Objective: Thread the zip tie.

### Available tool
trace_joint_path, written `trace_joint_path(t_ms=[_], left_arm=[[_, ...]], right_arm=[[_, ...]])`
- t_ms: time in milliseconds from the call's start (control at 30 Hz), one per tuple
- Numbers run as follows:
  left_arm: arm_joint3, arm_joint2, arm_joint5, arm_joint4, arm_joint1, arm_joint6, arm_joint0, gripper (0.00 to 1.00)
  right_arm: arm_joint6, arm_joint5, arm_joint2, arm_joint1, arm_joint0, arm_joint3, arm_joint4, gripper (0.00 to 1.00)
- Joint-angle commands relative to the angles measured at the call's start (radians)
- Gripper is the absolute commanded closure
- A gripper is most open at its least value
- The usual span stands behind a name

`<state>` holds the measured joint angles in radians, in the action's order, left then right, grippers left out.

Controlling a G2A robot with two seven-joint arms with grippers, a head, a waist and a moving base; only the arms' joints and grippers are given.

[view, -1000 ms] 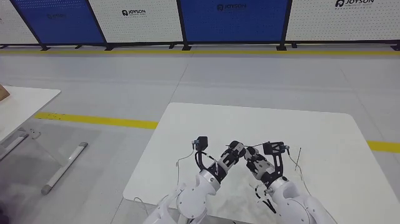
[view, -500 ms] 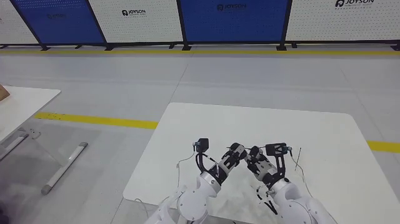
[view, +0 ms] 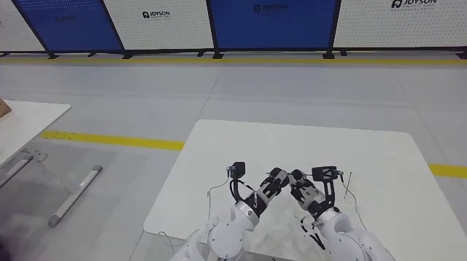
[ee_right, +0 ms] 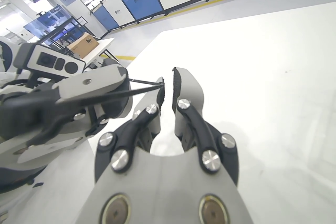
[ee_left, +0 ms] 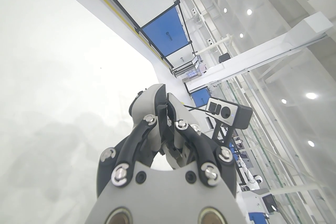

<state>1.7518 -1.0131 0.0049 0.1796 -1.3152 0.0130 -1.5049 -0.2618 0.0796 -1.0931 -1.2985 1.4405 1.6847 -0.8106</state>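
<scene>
left hand (ee_left: pixel 167 99) pinched tight on the zip tie (ee_right: pixel 144 83) | tie's long way runs straight across to my right hand (ee_right: pixel 168 76), then on past its near finger, back toward the right wrist camera | right hand open just a crack, holding nothing | i think the tip must go round into that crack

blue and white pegboard panels (view: pixel 273 9) fence a grey floor (view: pixel 219 93) with yellow lines (view: pixel 109 141).
</scene>
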Motion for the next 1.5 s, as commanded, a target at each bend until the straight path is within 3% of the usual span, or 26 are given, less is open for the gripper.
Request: trace_joint_path(t_ms=[0,133,233,967,1000,1033,1133,1467], left_arm=[[-0.002,0.001,0.002,0.0,0.0,0.003,0.002,1.0],[-0.007,0.003,0.004,0.002,-0.001,0.007,0.006,1.0],[-0.01,0.004,0.004,0.002,-0.002,0.01,0.008,1.0],[-0.004,-0.001,-0.021,-0.012,-0.003,0.029,0.002,1.0],[-0.004,-0.002,-0.021,-0.012,-0.003,0.029,0.002,1.0],[-0.004,-0.002,-0.02,-0.011,-0.003,0.03,0.002,1.0],[-0.007,-0.002,-0.019,-0.01,-0.003,0.03,0.001,1.0],[-0.013,0.0,-0.017,-0.007,-0.003,0.027,0.001,1.0]], right_arm=[[-0.001,0.001,-0.001,0.0,0.0,0.0,0.001,0.86],[-0.002,0.003,-0.002,0.0,0.0,0.0,0.002,0.9],[0.0,0.004,-0.004,0.0,0.001,-0.001,0.002,1.0],[-0.026,0.007,0.004,-0.001,-0.009,-0.027,0.005,1.0],[-0.024,0.008,0.003,-0.001,-0.008,-0.026,0.008,0.94],[-0.021,0.008,0.002,-0.001,-0.007,-0.024,0.01,0.78],[-0.011,0.013,0.0,0.0,0.0,-0.014,0.011,0.65],[0.016,0.014,-0.009,0.001,0.014,0.001,0.009,0.73]])
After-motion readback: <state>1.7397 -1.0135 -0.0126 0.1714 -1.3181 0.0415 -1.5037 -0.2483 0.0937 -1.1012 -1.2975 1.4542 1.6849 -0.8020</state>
